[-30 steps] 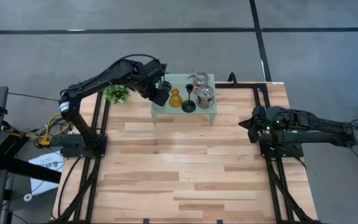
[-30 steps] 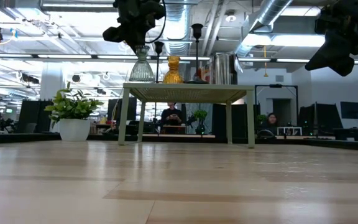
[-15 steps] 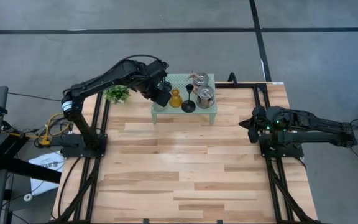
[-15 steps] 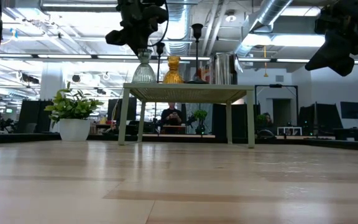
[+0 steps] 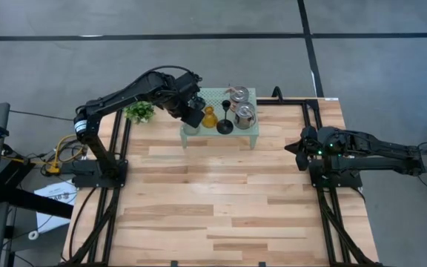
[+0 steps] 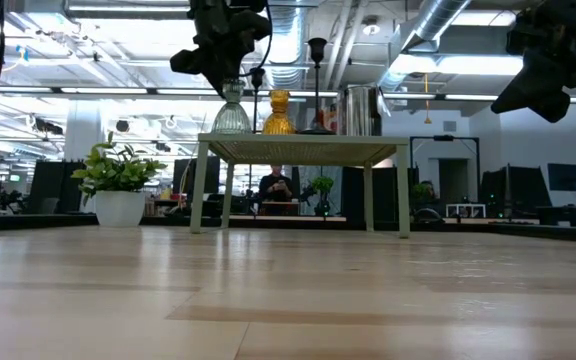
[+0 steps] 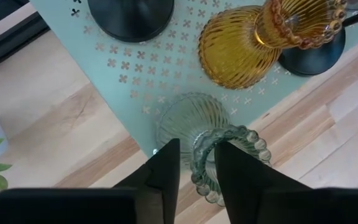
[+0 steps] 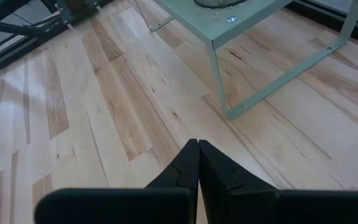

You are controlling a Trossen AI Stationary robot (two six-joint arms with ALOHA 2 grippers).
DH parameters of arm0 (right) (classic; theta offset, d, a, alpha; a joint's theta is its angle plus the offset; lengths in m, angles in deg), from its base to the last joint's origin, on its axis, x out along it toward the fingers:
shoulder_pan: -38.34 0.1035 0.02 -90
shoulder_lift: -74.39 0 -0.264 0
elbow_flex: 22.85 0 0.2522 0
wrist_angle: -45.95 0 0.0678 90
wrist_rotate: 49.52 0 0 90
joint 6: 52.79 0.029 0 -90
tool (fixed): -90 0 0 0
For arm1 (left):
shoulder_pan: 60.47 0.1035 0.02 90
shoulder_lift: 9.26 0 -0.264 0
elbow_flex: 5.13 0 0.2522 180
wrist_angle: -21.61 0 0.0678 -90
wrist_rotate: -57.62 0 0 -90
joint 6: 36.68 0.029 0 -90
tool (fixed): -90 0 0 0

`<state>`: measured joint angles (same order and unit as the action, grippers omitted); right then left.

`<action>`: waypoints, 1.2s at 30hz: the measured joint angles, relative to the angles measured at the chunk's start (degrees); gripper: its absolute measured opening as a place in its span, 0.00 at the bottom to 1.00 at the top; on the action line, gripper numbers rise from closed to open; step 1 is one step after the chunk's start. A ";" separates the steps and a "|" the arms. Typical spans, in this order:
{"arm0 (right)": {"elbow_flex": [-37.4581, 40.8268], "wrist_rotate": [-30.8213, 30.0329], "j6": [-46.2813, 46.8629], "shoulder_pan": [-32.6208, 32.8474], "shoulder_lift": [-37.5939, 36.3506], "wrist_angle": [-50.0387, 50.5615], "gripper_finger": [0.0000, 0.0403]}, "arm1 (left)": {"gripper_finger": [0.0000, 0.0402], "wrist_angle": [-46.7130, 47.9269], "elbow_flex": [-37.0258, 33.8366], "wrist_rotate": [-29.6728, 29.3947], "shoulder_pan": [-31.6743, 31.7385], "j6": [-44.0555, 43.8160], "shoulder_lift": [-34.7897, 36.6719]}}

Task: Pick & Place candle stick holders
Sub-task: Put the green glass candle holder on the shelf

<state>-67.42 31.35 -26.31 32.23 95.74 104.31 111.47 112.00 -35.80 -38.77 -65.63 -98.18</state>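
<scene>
We see the left gripper (image 7: 196,171) at the bottom centre of its wrist view, fingers slightly parted astride the beaded rim of the pale green glass holder (image 7: 194,130) standing on the mint stand (image 5: 248,132) (amber holder (image 7: 241,43) beside it), while the right gripper (image 8: 197,163) idles, fingers pressed together

This is a robotics lab set inside a large open-plan office. The low view shows exposed silver ducts (image 6: 448,25) and pipes under a bare industrial ceiling, strip lights, and rows of desks with monitors (image 6: 566,178) where a seated person (image 6: 278,186) works. From above, a wooden table (image 5: 221,200) on a black metal frame stands on a smooth grey floor, with loose cables (image 5: 58,156) beside it.
</scene>
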 joint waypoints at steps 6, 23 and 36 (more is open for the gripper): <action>0.01 0.00 0.00 0.00 0.00 0.00 0.00 | 0.27 -0.49 -0.04 0.00 0.02 0.77 0.37; 0.00 0.00 0.00 0.02 -0.01 -0.02 0.00 | 0.27 -3.04 0.03 -4.94 0.13 1.73 5.68; 0.00 -0.04 0.02 0.01 0.00 -0.02 0.00 | 0.10 -3.54 0.07 -3.33 -6.98 8.10 13.87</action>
<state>-67.42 31.31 -26.28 32.24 95.75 104.29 107.93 112.07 -39.13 -45.75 -57.53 -84.31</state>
